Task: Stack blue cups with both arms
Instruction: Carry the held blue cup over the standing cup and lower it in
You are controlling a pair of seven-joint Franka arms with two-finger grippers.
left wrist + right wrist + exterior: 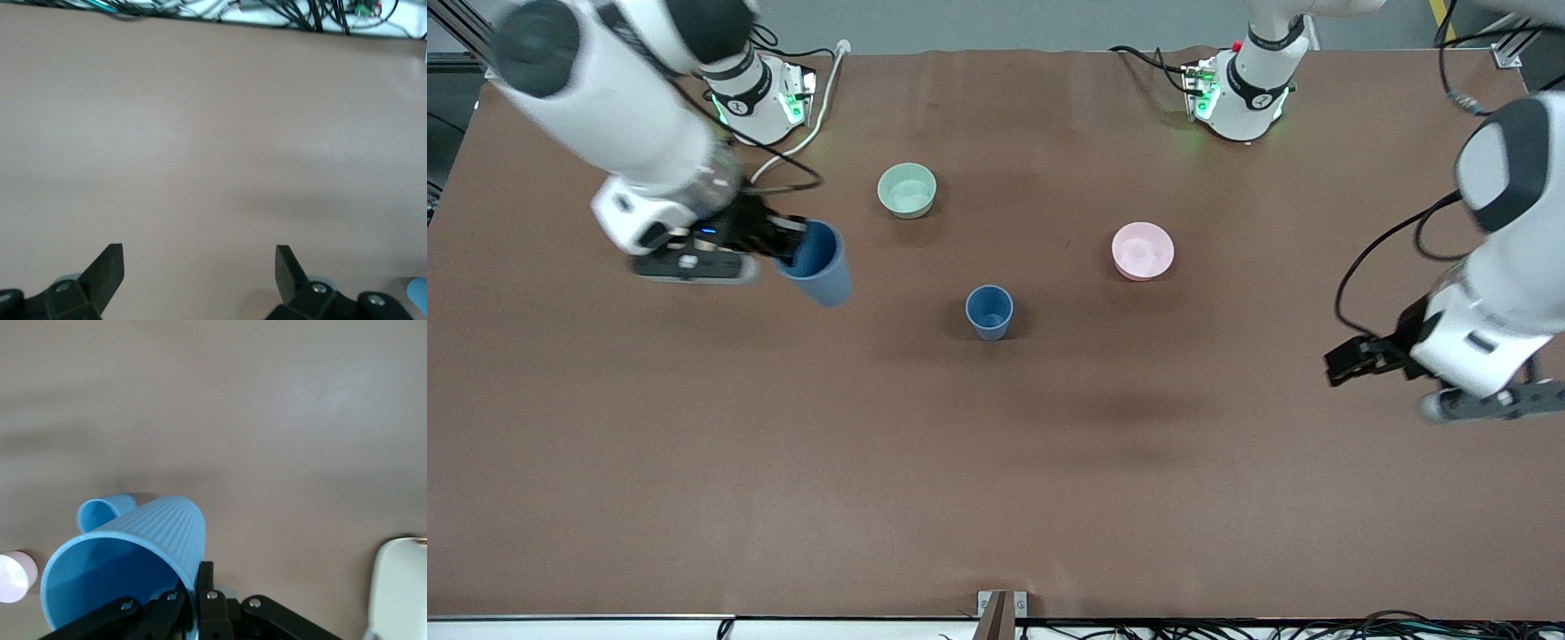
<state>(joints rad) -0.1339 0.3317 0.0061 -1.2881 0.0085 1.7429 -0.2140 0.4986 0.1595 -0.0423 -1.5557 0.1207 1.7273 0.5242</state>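
The right gripper (793,242) hangs above the brown surface (996,462) toward the right arm's end, its jaws pinched on the rim of a blue cup (818,264), one finger inside and one outside; the cup is lifted clear and tilted. The other blue cup (989,311) stands upright near the middle of the surface, nearer the front camera than the mint-green bowl (907,189) and the pink bowl (1143,251), and apart from both. Over the left arm's end the left gripper (1343,363) waits in the air, jaws spread wide and holding nothing.
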